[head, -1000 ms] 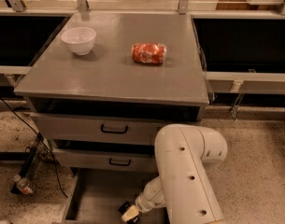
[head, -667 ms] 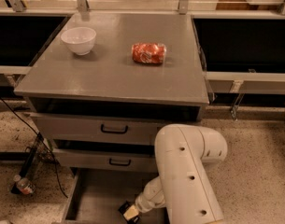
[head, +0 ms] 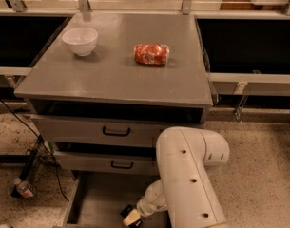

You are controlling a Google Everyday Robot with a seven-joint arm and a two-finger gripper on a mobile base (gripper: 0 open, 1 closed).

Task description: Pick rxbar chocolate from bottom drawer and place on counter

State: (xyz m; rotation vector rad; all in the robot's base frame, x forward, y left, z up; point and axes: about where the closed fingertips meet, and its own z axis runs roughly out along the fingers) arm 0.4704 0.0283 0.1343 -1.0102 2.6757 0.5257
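A bowl [head: 80, 41] is sitting on the counter [head: 120, 87], at about 10 o'clock from its middle. A red can [head: 151, 54] is lying at 3 o'clock from the bowl, well apart from it. Under the counter, two drawers [head: 87, 129] with black handles are sticking out a little, one above the other. The bottom drawer [head: 99, 198] is standing wide open at 6 o'clock from them, showing its flat grey floor. The big white arm [head: 189, 175] is reaching down into it from the 3 o'clock side. The gripper [head: 131, 217] is hanging low inside the bottom drawer, at 6 o'clock in the view. I cannot tell how its grip is standing. A small dark bit is touching the gripper at 11 o'clock, but I cannot tell if it is the rxbar.
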